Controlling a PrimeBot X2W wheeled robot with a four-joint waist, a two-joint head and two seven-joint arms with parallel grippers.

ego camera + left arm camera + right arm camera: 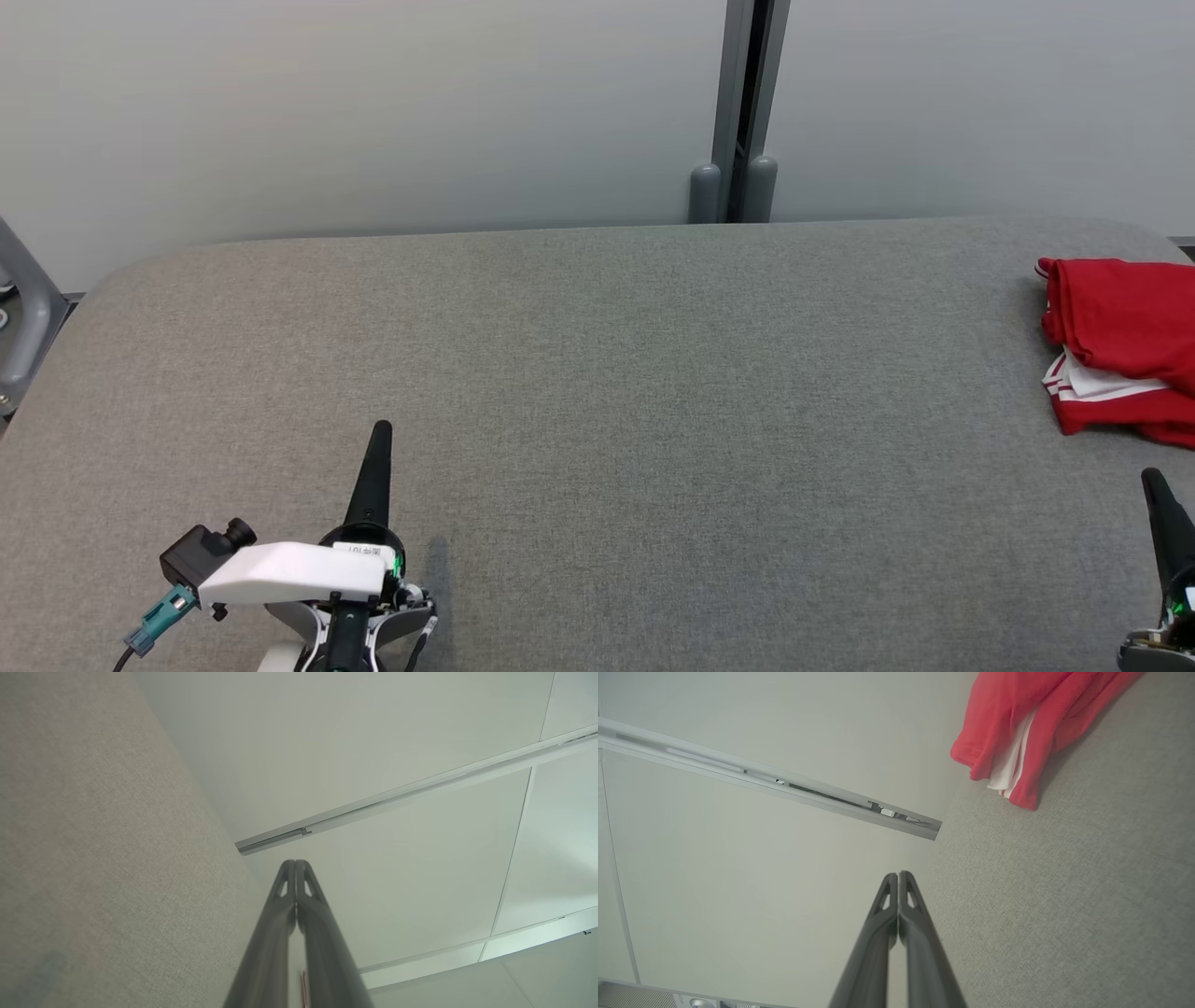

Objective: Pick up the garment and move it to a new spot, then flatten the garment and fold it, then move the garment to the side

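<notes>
Grey felt table (597, 373) — pale wall (373, 93)

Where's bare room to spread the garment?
Bare: the whole middle of the grey fabric table, between the left claw and the bunched red cloth garment with white stripes. Crowded: the right edge, where the garment lies beyond the right claw.

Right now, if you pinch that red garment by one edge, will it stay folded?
Probably flops: the red garment lies in soft rumpled folds, so layers would likely hang open. Looks like thin, light cloth. Pushed, it may bunch on the textured grey table.
</notes>
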